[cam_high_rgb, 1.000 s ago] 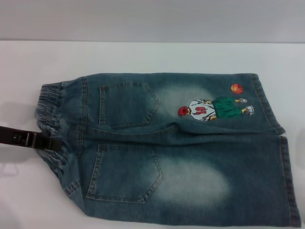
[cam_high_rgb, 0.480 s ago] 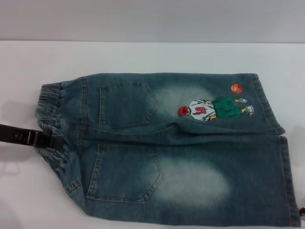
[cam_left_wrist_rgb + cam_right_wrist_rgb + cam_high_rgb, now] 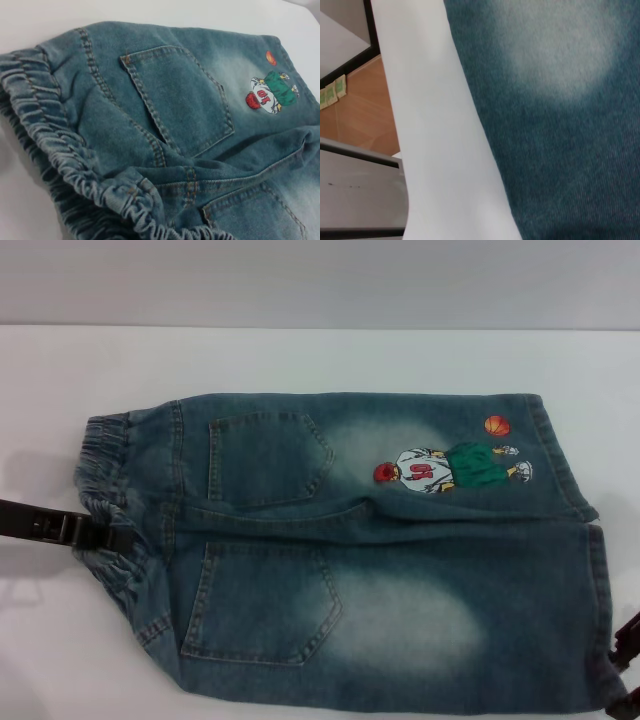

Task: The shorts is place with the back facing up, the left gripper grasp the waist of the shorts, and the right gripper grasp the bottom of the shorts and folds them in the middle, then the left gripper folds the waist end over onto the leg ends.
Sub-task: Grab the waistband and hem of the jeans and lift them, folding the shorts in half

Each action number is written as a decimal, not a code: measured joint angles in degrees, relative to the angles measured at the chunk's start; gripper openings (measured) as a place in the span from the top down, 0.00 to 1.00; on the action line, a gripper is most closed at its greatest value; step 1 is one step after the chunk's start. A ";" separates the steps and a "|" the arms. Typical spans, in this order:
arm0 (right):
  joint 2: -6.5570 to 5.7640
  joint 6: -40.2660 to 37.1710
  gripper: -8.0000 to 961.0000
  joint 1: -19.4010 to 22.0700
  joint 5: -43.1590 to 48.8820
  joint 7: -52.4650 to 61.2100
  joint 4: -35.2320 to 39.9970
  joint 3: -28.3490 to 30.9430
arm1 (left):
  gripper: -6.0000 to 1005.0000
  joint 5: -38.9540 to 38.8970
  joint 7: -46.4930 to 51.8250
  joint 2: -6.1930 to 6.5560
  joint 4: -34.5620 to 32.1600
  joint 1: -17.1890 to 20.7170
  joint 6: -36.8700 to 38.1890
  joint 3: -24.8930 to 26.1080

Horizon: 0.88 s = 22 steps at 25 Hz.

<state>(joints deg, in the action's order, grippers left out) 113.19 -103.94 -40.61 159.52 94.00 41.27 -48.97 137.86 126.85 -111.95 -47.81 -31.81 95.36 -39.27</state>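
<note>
The shorts (image 3: 370,550) lie flat on the white table (image 3: 320,355), back pockets up, with the cartoon patch (image 3: 450,468) on the far leg. The ruffled waist (image 3: 105,485) is at the left; it fills the near side of the left wrist view as the waist (image 3: 75,165). My left gripper (image 3: 118,537) reaches in from the left, its slim black claw shut over the waistband. The leg ends (image 3: 590,540) are at the right. My right gripper (image 3: 628,677) shows at the bottom right corner beside the near hem, two black fingers apart. The right wrist view shows denim of the shorts (image 3: 560,125).
Bare white table surrounds the shorts at the back and left. In the right wrist view the table's edge (image 3: 395,150) runs close by, with wooden floor (image 3: 360,110) below it.
My right gripper has moved into view at the bottom right corner, next to the near leg hem. The left gripper and shorts have barely moved.
</note>
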 joint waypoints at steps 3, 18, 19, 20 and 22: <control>0.37 0.16 0.33 -0.51 -0.03 -0.04 0.02 -0.07 | 0.93 0.02 -0.24 -0.01 0.04 0.07 -0.04 0.13; 1.08 -5.80 0.33 -1.06 -1.54 -0.29 4.17 -0.22 | 0.93 0.27 -0.38 0.19 0.09 0.23 -0.27 0.18; 1.08 -5.90 0.33 -1.05 -1.54 -0.29 4.18 -0.22 | 0.93 0.26 -0.38 0.22 0.09 0.23 -0.27 0.21; 1.08 -5.91 0.33 -1.03 -1.51 -0.30 4.19 -0.22 | 0.93 0.25 -0.38 0.23 0.09 0.23 -0.27 0.22; 1.08 -5.94 0.33 -0.97 -1.41 -0.31 4.20 -0.21 | 0.93 0.14 -0.38 0.30 0.09 0.23 -0.27 0.23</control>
<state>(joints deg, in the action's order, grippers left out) 114.27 -109.87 -41.58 158.11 93.69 45.48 -49.18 138.00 126.47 -111.65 -47.72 -31.58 95.09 -39.04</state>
